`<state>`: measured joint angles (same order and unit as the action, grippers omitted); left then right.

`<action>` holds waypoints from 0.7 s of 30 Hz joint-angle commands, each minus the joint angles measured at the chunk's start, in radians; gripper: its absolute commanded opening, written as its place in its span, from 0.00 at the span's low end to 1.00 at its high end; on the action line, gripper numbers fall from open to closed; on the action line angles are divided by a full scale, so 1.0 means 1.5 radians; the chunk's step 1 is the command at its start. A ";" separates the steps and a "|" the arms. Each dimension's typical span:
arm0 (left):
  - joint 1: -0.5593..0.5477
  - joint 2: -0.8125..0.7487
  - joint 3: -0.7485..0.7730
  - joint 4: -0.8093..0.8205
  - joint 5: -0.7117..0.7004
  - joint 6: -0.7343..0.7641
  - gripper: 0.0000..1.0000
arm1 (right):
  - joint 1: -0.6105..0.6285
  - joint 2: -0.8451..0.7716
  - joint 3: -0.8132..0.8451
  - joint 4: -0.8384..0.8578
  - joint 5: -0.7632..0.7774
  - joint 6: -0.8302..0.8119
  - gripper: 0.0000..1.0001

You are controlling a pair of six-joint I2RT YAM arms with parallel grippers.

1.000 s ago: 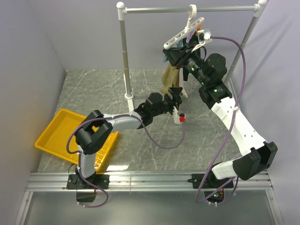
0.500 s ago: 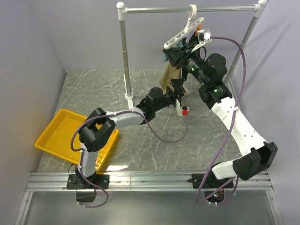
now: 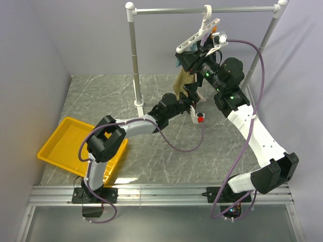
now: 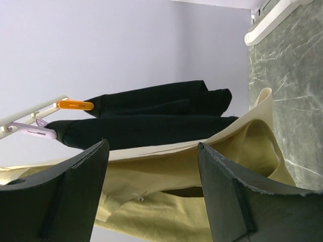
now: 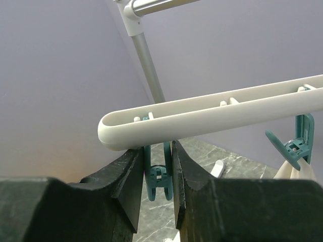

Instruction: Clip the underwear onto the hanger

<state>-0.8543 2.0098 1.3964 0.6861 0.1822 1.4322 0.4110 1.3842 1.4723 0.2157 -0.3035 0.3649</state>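
The white hanger (image 3: 198, 36) hangs by its hook from the rail, slanting down to the left. My right gripper (image 3: 186, 59) is at its low end, shut on a teal clip (image 5: 158, 176) under the hanger bar (image 5: 217, 111). A second teal clip (image 5: 295, 143) sits further along the bar, with cream fabric below it. The tan underwear (image 3: 182, 80) hangs beneath that low end. My left gripper (image 3: 192, 95) is at the lower part of the underwear and open. In the left wrist view the underwear (image 4: 202, 201) fills the gap between the wide-apart fingers (image 4: 237, 201). Orange (image 4: 75, 105) and purple (image 4: 33, 132) clips show on the hanger.
The silver rail (image 3: 202, 10) stands on a left post (image 3: 133, 60) with a white foot (image 3: 140, 105) and a slanted right post (image 3: 267, 35). A yellow tray (image 3: 65, 146) lies at the front left of the marble table. Walls close in on both sides.
My left gripper has moved a little up and toward the back, still at the lower part of the hanging underwear. The right arm and hanger have not moved.
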 commanded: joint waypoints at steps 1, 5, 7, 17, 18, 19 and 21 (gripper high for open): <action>-0.002 -0.004 0.015 0.023 -0.008 0.019 0.76 | 0.003 -0.018 0.007 0.021 0.011 -0.010 0.00; 0.002 0.010 0.028 0.014 -0.014 0.037 0.75 | 0.003 -0.016 0.011 0.018 0.012 -0.012 0.00; 0.004 0.016 0.031 0.007 -0.009 0.058 0.76 | 0.003 -0.017 0.009 0.017 0.012 -0.017 0.00; 0.005 0.047 0.052 -0.023 -0.023 0.107 0.69 | 0.002 -0.029 -0.006 0.031 0.007 -0.027 0.00; 0.005 0.051 0.055 -0.023 -0.025 0.111 0.68 | 0.002 -0.027 -0.003 0.032 0.001 -0.028 0.00; 0.005 0.052 0.056 -0.023 -0.027 0.112 0.67 | 0.003 -0.024 0.005 0.028 0.000 -0.028 0.00; 0.005 0.058 0.069 -0.032 -0.036 0.112 0.64 | 0.003 -0.021 0.010 0.025 -0.004 -0.026 0.00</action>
<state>-0.8501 2.0933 1.4353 0.6373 0.1513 1.5757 0.4118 1.3808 1.4635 0.2169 -0.3065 0.3416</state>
